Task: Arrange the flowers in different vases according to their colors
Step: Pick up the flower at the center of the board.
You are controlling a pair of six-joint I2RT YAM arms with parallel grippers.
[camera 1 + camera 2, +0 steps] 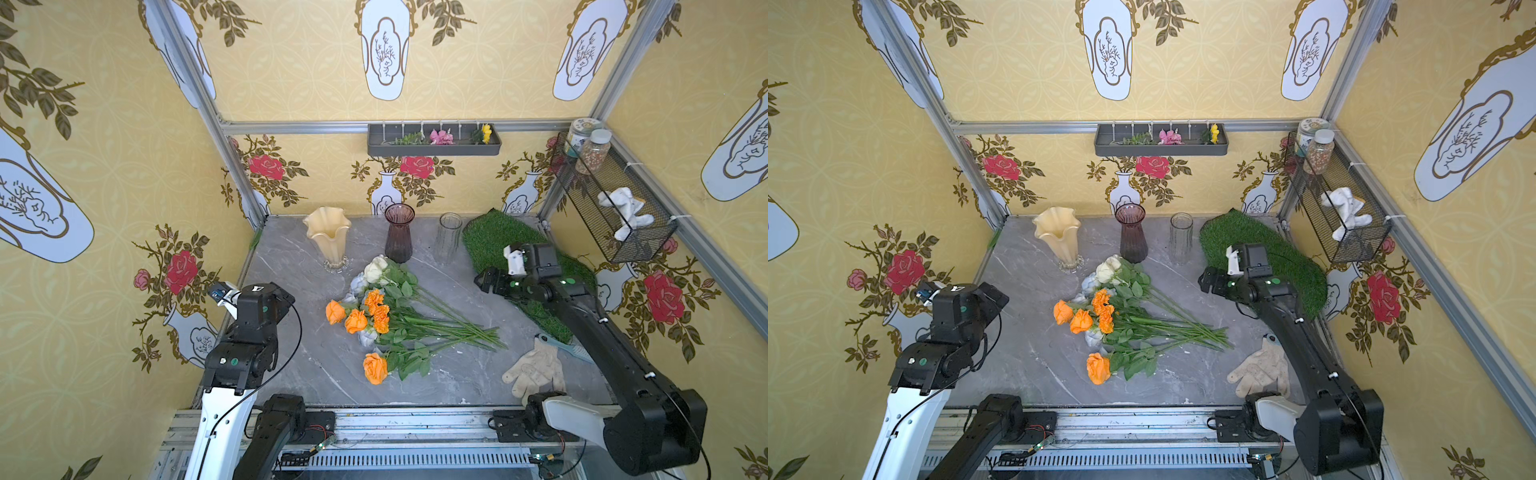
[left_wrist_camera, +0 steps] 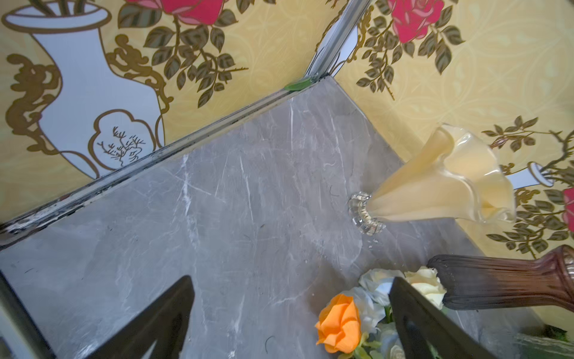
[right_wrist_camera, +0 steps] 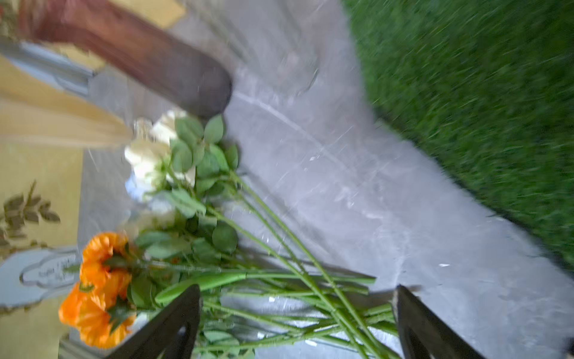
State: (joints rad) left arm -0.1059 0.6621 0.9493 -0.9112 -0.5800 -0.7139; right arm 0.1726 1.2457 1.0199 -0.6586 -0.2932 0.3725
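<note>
The flowers (image 1: 386, 316) lie in a loose pile mid-table, orange, cream-white and pale blue heads to the left and green stems (image 3: 279, 276) fanning right. Behind them stand three vases in a row: cream-yellow ruffled (image 1: 328, 237), dark purple ribbed (image 1: 399, 232) and clear glass (image 1: 449, 239). My right gripper (image 1: 484, 282) hangs open above the stems' right side, nothing between its fingers; its wrist view is blurred. My left gripper (image 2: 292, 278) is open and empty over bare table, an orange rose (image 2: 340, 323) beside one finger. The left arm (image 1: 257, 316) stands at the table's left edge.
A green grass mat (image 1: 511, 245) covers the back right corner under the right arm. A beige glove (image 1: 536, 370) and a blue-handled tool (image 1: 565, 347) lie front right. A wire basket (image 1: 615, 208) juts from the right wall. A grey shelf (image 1: 434, 147) hangs on the back wall.
</note>
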